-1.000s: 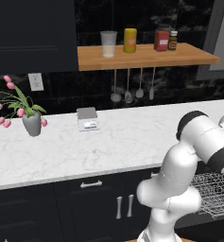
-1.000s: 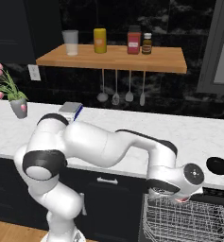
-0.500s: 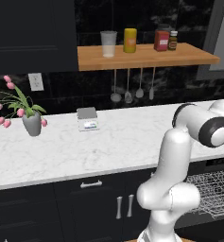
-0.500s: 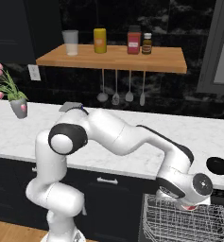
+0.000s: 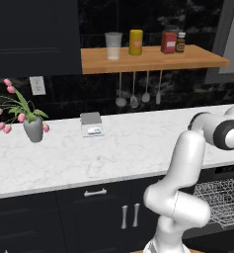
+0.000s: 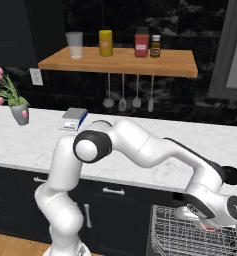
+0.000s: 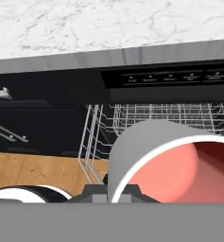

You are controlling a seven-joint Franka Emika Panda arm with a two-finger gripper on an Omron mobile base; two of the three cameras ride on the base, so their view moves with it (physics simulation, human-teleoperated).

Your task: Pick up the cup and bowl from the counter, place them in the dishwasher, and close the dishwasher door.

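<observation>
A grey cup (image 7: 151, 156) with a pink inside sits right against my gripper (image 7: 114, 193), which is shut on its wall. In the right base view the gripper (image 6: 210, 227) hangs low over the dishwasher's light grey wire rack (image 6: 185, 235), and a pink edge of the cup (image 6: 209, 229) peeks out under the hand. The rack (image 7: 156, 116) is pulled out below the dishwasher's black control strip (image 7: 170, 78). A dark round shape that looks like the bowl (image 6: 233, 175) rests on the white marble counter (image 6: 35, 142) just above the hand. The dishwasher door is hidden.
A vase of pink tulips (image 5: 32, 126) and a small kitchen scale (image 5: 91, 123) stand on the counter at the left. A wooden shelf (image 5: 148, 58) with jars and hanging utensils runs above. Black cabinets with silver handles (image 5: 128, 215) flank the rack (image 5: 227, 197).
The arm has stretched further right and down, and the hand has gone lower over the rack. The elbow has lifted. The grip has stayed shut.
</observation>
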